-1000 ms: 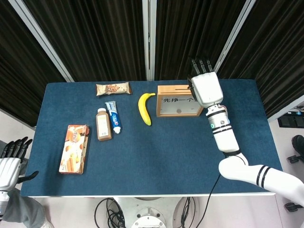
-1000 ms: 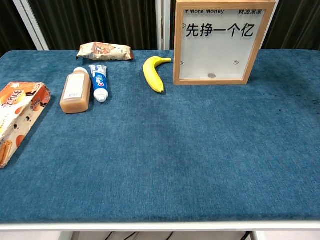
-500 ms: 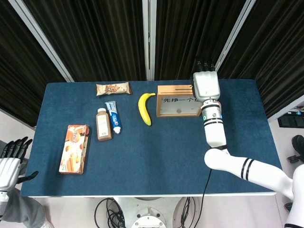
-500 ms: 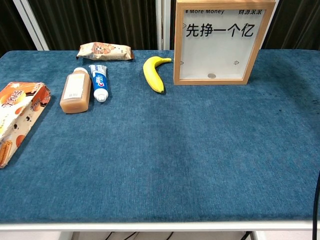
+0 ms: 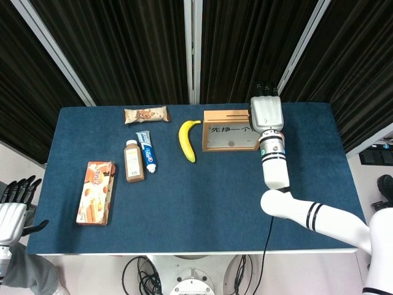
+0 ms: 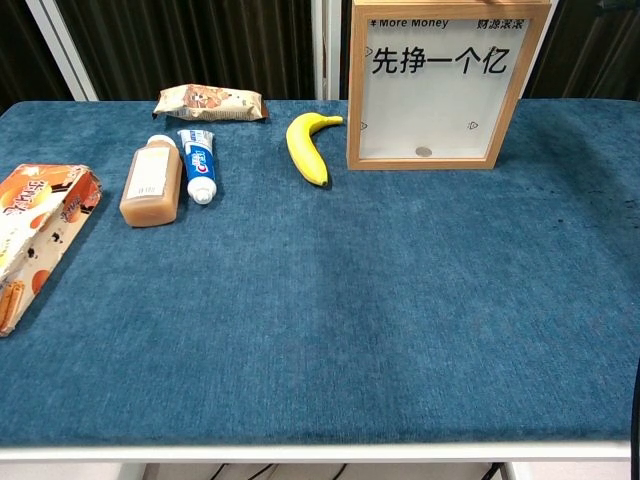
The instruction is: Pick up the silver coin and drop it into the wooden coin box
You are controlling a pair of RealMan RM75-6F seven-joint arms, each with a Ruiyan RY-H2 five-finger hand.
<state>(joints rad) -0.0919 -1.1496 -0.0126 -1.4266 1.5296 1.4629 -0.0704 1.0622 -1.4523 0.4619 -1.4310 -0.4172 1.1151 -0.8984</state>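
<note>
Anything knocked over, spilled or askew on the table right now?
Nothing stands out. The wooden coin box stands upright with a coin at its bottom; banana, toothpaste and bottle lie intact.

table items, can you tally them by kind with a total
Packaged snacks: 2, the snack bar and the biscuit box
Drink bottle: 1
Toothpaste tube: 1
Banana: 1
Wooden coin box: 1
Silver coin, lying inside the coin box: 1
Total: 7
</note>
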